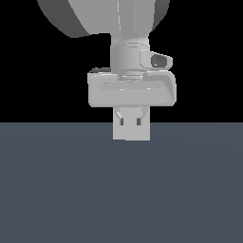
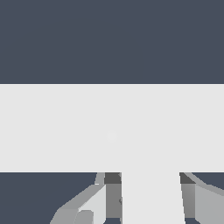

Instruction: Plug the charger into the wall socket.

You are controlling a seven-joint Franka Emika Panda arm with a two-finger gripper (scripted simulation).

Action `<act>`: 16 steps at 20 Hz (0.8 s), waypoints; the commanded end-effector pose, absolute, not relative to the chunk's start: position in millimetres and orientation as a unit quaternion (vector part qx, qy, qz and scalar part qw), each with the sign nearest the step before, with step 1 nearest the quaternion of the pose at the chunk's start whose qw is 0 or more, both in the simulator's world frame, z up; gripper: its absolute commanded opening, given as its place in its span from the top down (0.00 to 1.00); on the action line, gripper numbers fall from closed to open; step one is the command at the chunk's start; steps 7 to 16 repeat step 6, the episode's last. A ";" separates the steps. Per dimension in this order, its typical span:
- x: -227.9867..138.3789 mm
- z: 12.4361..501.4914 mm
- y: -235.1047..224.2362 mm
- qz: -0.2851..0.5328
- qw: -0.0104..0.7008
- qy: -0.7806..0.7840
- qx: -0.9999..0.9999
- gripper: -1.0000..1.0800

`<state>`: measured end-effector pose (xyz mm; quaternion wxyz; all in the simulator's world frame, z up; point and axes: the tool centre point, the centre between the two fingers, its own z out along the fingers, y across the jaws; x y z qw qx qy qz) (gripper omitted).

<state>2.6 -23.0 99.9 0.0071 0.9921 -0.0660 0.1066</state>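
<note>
In the exterior view my gripper [image 1: 131, 122] hangs from the wrist, just above the dark floor. A light-grey plate sits at its fingertips. In the wrist view the charger [image 2: 151, 197] is a whitish block filling the gap between both fingers [image 2: 113, 197], so the gripper is shut on it. Beyond the fingers a broad pale band [image 2: 52, 127] crosses the whole wrist view and meets the charger's end. I cannot tell whether the band is the wall socket. No holes can be made out on it.
The flat dark blue-grey floor [image 1: 121, 190] fills the lower half of the exterior view under a black background. The arm's large upper link [image 1: 99, 14] hangs above the hand. Nothing else shows.
</note>
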 end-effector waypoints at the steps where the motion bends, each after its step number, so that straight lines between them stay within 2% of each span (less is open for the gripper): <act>1: 6.4 100.0 -23.4 0.107 0.007 -0.066 0.992 1.00; 16: 6.2 100.0 -23.2 0.107 0.007 -0.066 0.992 1.00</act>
